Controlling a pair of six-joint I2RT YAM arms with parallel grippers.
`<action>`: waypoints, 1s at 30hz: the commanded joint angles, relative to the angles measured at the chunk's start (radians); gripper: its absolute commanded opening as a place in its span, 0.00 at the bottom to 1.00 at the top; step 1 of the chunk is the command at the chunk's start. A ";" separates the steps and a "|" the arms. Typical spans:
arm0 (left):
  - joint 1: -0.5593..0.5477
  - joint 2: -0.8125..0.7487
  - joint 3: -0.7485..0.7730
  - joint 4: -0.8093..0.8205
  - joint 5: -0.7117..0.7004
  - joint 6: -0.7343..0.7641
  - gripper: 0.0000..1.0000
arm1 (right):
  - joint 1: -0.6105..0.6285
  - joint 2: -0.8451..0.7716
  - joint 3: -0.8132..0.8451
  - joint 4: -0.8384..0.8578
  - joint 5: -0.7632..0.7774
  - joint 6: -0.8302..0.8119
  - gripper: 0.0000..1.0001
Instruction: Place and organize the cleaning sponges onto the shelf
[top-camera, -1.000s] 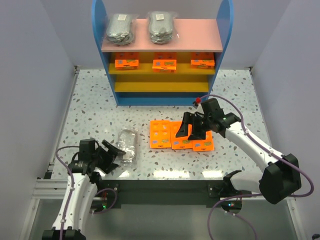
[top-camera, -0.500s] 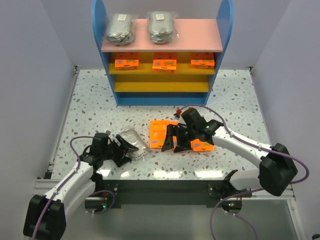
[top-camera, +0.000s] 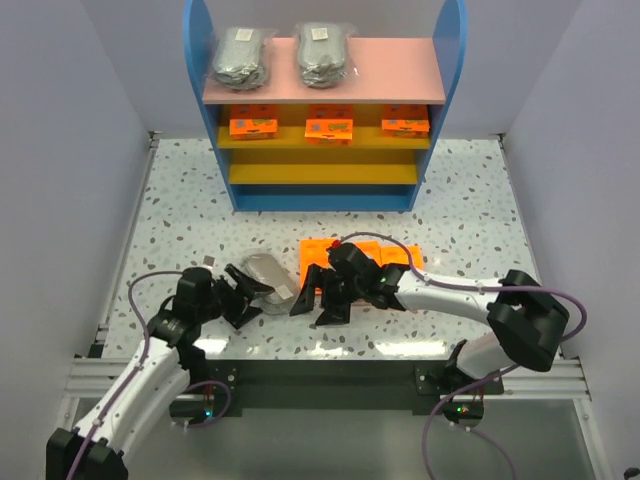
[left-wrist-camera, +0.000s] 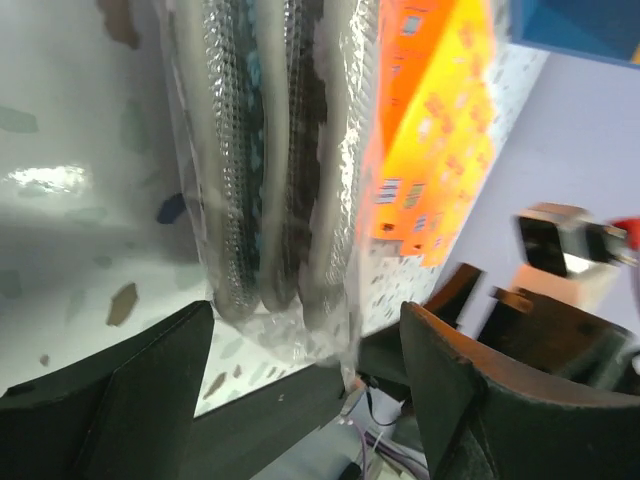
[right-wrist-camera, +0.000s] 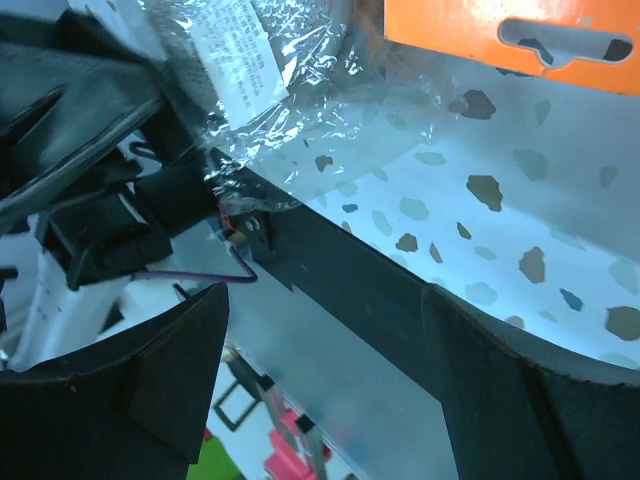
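Speckled table (top-camera: 180, 220). Shelf (top-camera: 325, 195) at far edge — two pad bags (top-camera: 240, 55) on pink top board, three orange packets (top-camera: 329, 128) on upper yellow board. Loose orange packets (top-camera: 395, 258) near middle of table. Third pad bag (top-camera: 268, 278) just beside them — end between fingers of wide-open left gripper (left-wrist-camera: 300, 390), not clamped. Right gripper (right-wrist-camera: 330, 380) wide open, empty, near bag.

Lab booth, white walls (top-camera: 60, 150), speckled tabletop (top-camera: 180, 220)
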 joint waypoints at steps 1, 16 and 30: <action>-0.005 -0.140 0.135 -0.242 -0.108 0.021 0.80 | 0.035 0.047 -0.019 0.161 0.093 0.187 0.82; -0.005 -0.438 0.237 -0.690 -0.219 -0.034 0.82 | 0.131 0.217 0.015 0.368 0.218 0.459 0.81; -0.003 -0.494 0.367 -0.787 -0.256 -0.062 0.81 | 0.261 0.214 0.127 0.200 0.507 0.672 0.78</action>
